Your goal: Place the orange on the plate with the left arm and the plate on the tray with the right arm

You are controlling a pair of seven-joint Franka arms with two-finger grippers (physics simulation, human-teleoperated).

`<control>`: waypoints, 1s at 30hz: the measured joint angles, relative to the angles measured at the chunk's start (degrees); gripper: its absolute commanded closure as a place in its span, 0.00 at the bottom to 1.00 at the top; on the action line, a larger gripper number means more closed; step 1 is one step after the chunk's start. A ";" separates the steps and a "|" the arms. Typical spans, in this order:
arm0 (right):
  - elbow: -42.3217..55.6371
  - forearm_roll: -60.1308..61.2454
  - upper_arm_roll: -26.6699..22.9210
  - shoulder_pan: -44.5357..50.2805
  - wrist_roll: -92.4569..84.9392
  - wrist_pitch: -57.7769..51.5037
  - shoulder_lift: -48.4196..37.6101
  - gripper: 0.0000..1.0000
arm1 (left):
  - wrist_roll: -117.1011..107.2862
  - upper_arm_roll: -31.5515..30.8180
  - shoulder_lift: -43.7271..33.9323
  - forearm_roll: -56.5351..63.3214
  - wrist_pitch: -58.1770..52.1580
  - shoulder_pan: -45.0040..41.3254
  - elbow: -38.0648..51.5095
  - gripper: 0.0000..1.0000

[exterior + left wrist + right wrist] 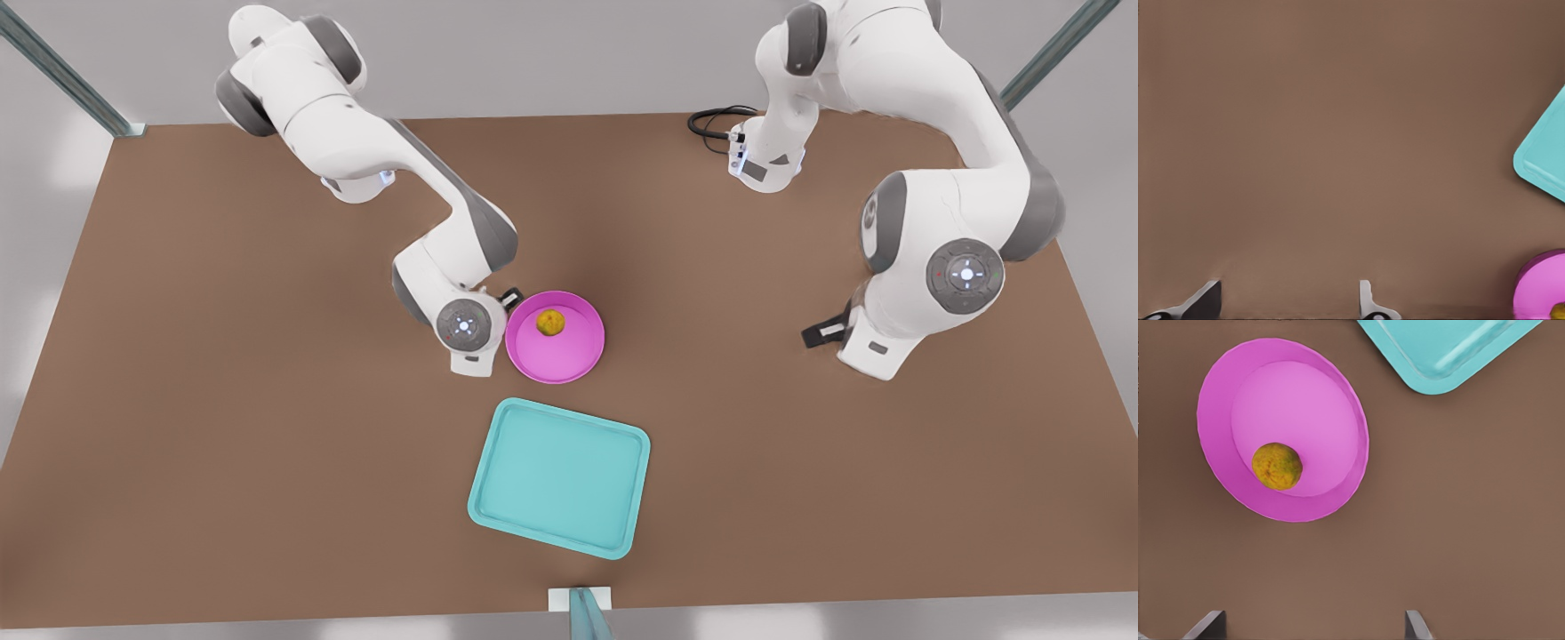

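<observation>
Orange point(1277, 466): resting inside plate point(1281, 400), off-centre. Plate: on worktop point(267, 444), near tray point(560, 476). Right gripper point(1315, 627): beside plate, fingers wide apart, empty; should pinch rim, lift level. Left gripper point(1288, 303): waiting, spread, empty.

Counter point(222, 400): flat, matte brown, plain surface. Surround: pale grey floor or wall, with soft bright patches of light. Teal-grey metal struts point(62, 76) stand at both far corners, another strut at the near edge's middle.
</observation>
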 measured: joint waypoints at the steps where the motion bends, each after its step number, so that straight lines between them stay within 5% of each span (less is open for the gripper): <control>1: -2.61 1.93 0.05 0.24 0.46 4.38 1.60 0.00 | 0.98 -13.13 -3.24 1.40 -0.81 11.29 -2.32 0.00; 3: -8.67 5.50 0.12 0.47 1.27 13.02 2.85 0.00 | 2.78 -24.78 -11.30 3.95 1.51 22.26 -12.63 0.00; 7: -18.43 12.02 0.23 -1.94 2.63 26.47 1.79 0.00 | 6.05 -28.76 -9.81 5.68 3.44 25.42 -12.05 0.00; 16: -25.59 15.91 1.31 -3.90 4.83 41.99 2.60 0.00 | 11.04 -27.20 -7.18 4.75 4.88 25.19 -9.16 0.00; 30: -26.99 16.36 1.32 -3.44 6.64 45.04 3.14 0.00 | 15.31 -24.09 -7.56 4.80 2.25 25.27 -9.15 0.00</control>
